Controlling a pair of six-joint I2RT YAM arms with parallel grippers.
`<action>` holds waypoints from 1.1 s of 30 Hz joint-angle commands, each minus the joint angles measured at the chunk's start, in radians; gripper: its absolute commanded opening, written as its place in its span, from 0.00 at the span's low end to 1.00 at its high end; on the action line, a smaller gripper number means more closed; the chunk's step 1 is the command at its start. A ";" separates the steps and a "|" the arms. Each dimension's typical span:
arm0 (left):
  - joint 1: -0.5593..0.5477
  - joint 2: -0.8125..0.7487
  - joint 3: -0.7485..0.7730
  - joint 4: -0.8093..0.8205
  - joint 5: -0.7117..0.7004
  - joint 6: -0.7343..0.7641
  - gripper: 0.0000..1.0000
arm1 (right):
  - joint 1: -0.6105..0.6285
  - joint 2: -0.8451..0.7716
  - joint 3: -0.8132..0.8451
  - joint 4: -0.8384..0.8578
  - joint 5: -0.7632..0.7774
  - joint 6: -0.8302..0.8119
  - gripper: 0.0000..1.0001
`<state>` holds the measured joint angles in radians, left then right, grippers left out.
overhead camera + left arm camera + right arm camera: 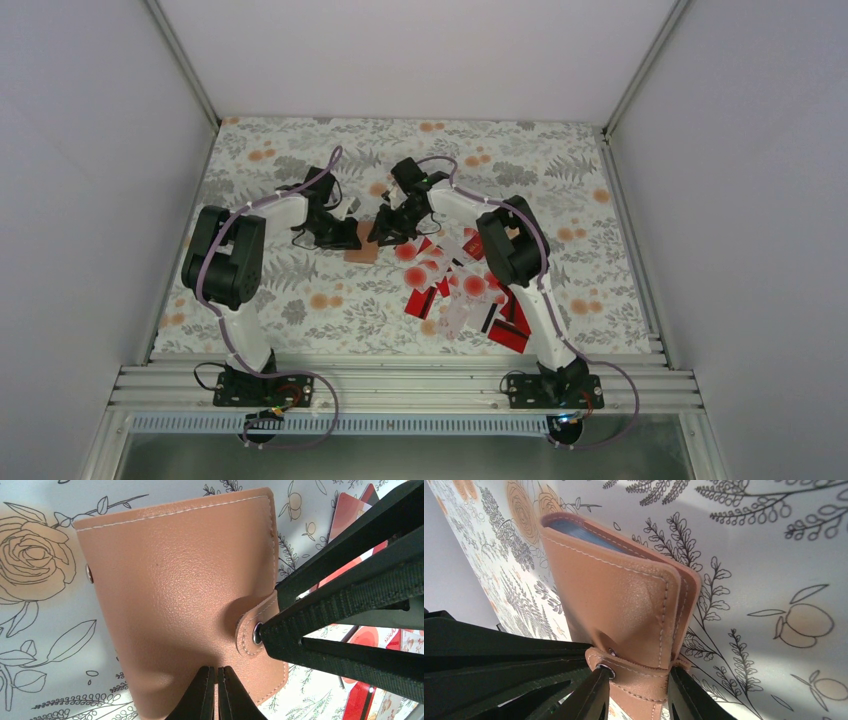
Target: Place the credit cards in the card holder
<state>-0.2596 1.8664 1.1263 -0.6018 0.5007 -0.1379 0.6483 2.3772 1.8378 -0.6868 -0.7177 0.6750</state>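
Observation:
The tan card holder [362, 252] lies folded shut on the floral cloth between the two grippers. It fills the left wrist view [175, 580]. My left gripper [216, 676] is shut, and its tips press on the cover near the lower edge [348, 236]. My right gripper [638, 676] is part open across the holder's snap strap [644, 677], one finger [320, 615] against the snap ring; it comes in from the right [388, 230]. A stud shows just above the ring. Pale blue-grey sleeves [584, 530] show at the far edge. Several red and white credit cards [460, 282] lie scattered under the right arm.
White walls [90, 150] close in the table on three sides, and an aluminium rail [400, 385] runs along the near edge by the arm bases. Loose cards [357, 510] lie close to the right of the holder.

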 commanded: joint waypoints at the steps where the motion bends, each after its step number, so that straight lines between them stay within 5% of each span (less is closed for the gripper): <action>1: -0.046 0.099 -0.055 0.040 -0.020 0.029 0.05 | 0.060 0.075 0.008 0.148 -0.088 0.018 0.30; 21: -0.050 0.116 -0.046 0.052 0.003 0.032 0.04 | 0.100 0.181 0.061 0.045 0.035 0.017 0.30; 33: -0.054 0.137 -0.055 0.082 0.015 0.034 0.04 | 0.191 0.378 0.275 -0.225 0.291 0.035 0.26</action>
<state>-0.2596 1.8790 1.1286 -0.5995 0.5091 -0.1230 0.6716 2.5126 2.1014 -0.9565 -0.6273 0.6983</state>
